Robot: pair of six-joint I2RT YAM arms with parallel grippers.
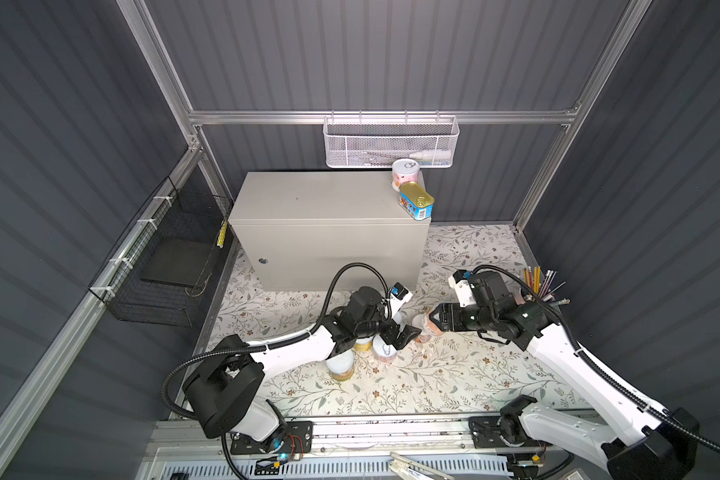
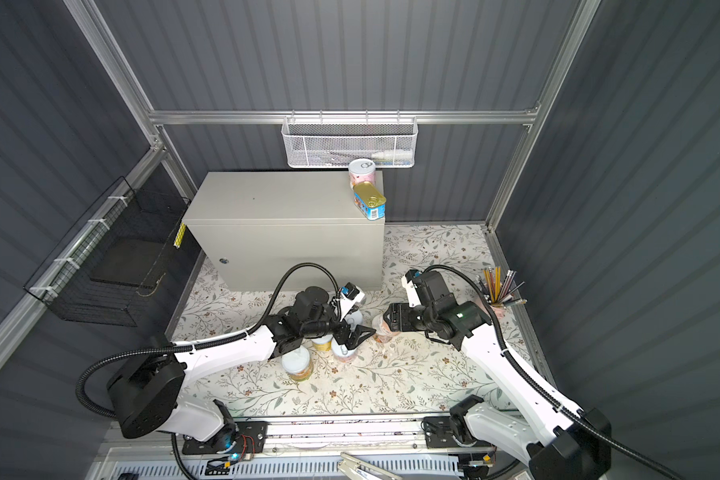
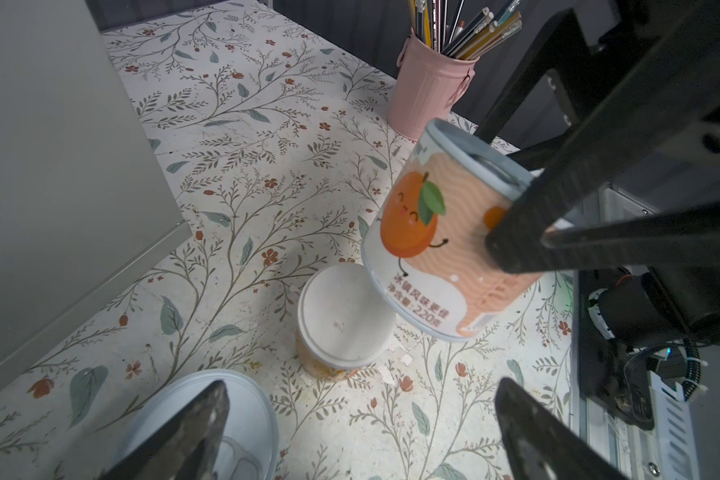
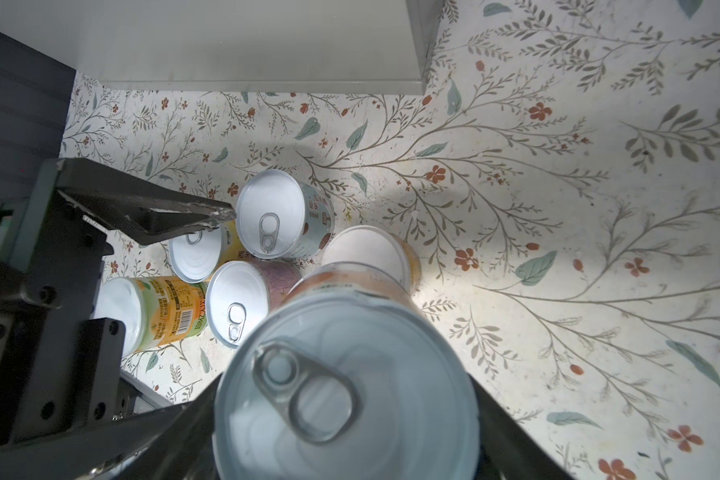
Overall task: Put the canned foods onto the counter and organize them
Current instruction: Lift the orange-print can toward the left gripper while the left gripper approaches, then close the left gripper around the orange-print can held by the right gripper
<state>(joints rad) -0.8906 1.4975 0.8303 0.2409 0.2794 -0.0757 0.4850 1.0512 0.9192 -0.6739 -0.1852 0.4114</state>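
Observation:
The counter [image 1: 308,199] [image 2: 267,199] stands at the back, with a pink can [image 1: 406,174] and a gold-topped blue tin [image 1: 416,200] on its right end. My right gripper [image 1: 431,322] is shut on an orange-label can [image 3: 433,249] [image 4: 350,395] and holds it tilted above the floral mat. Several more cans stand grouped on the mat in the right wrist view: pale blue [image 4: 285,214], yellow [image 4: 194,257], pink [image 4: 238,299], and a white-lidded one [image 3: 346,311]. My left gripper [image 1: 400,334] [image 3: 362,390] hangs open over this group with nothing between its fingers.
A pink pencil cup [image 1: 537,291] [image 3: 425,95] stands at the mat's right edge, behind my right arm. A white mesh basket [image 1: 389,141] hangs on the back rail above the counter. A black wire basket [image 1: 163,266] hangs on the left wall.

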